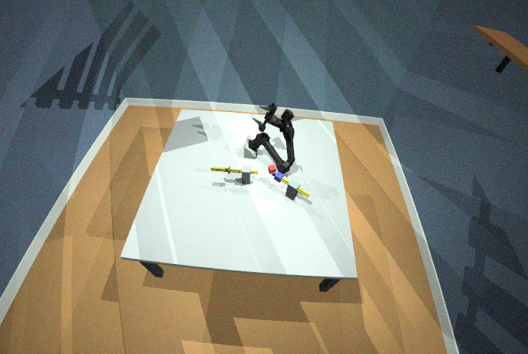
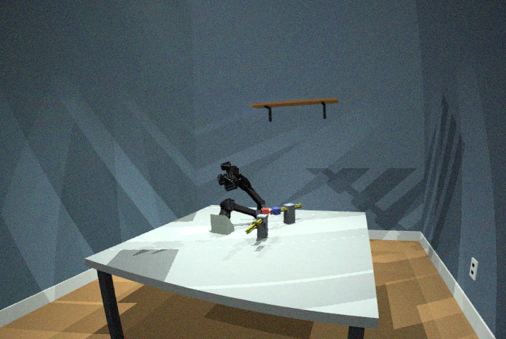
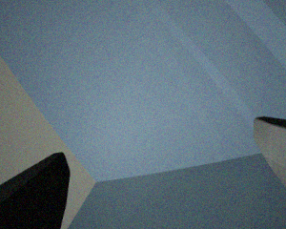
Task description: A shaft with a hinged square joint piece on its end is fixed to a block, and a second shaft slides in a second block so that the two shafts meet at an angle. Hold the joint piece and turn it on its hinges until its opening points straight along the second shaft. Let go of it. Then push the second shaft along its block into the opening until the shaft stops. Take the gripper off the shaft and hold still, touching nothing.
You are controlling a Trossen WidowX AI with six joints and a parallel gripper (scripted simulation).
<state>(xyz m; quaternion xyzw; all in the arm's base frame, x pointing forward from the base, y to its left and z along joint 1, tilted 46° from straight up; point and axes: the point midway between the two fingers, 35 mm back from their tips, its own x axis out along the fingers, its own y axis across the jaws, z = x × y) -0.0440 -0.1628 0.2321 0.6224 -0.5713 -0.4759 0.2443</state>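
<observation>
Left of centre in the top view, the yellow sliding shaft (image 1: 220, 169) (image 2: 254, 226) is running through its block (image 1: 245, 175) (image 2: 262, 228) above the worktop (image 1: 240, 233) (image 2: 321, 256); pushing it before the joint is lining up would risk its end striking the opening's rim and jamming. In the upper middle, the pincer (image 1: 256, 113) (image 2: 221, 171) (image 3: 161, 147) is hanging with its fingers wide apart, gripping nothing and pointing away from the work, so a careless swing down could be knocking the shaft or a block. Nearer the centre, the red joint piece (image 1: 272, 169) (image 2: 265, 210) is sitting beyond the sliding shaft's end, apart from it, and seems to be angling off its line. An off-centre grip could be slipping or straining the hinges, and a dragging release could be spoiling the angle. Just right, the blue hinge part (image 1: 278, 176) (image 2: 275, 210) is joining it to the fixed shaft (image 1: 304, 192) (image 2: 299, 205), whose block (image 1: 291, 191) (image 2: 289, 214) is standing close enough to be crowding a finger.
</observation>
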